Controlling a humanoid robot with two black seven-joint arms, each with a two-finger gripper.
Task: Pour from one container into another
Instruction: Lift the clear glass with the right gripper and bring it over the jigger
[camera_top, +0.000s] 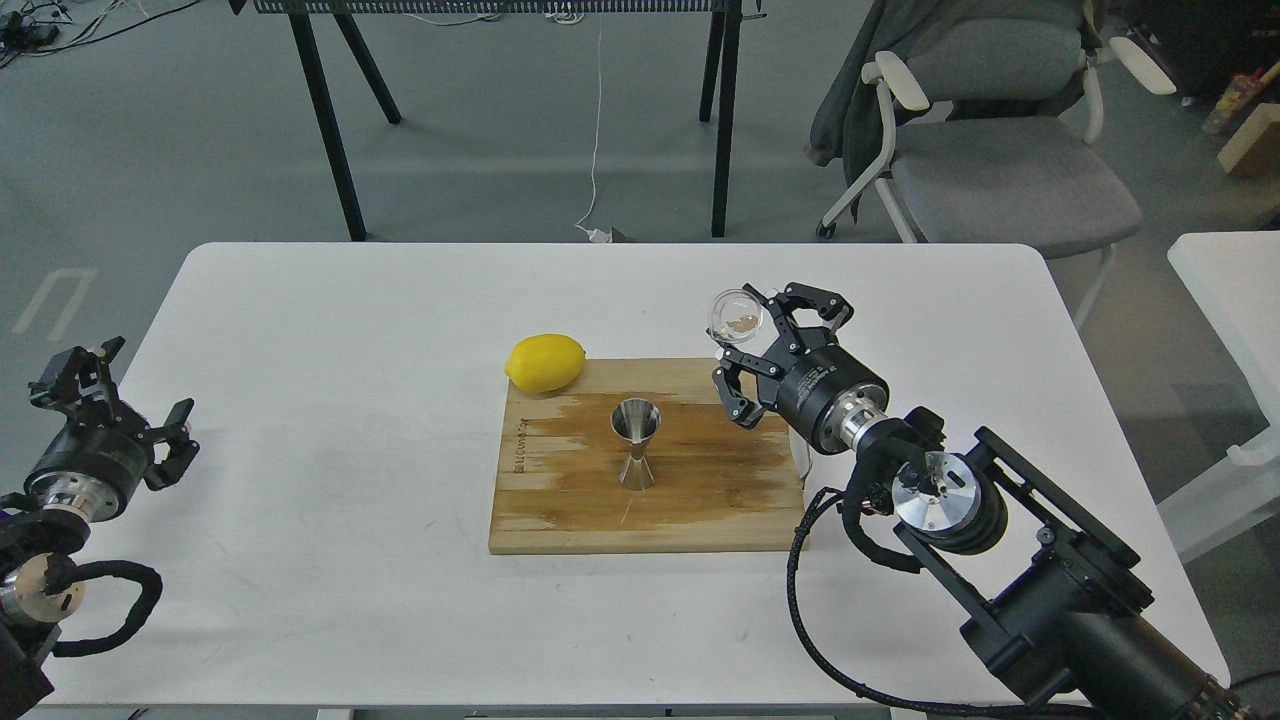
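Note:
The shiny steel jigger stands upright near the middle of the wooden cutting board. My right gripper is raised over the board's far right corner, shut on the small clear glass cup. The cup is tilted with its round rim facing me, up and to the right of the jigger and apart from it. At the table's left edge my left gripper stays open with nothing between its fingers.
A yellow lemon lies at the board's far left corner. The board has a metal handle on its right side, partly behind my right arm. A grey chair and black table legs stand beyond the white table.

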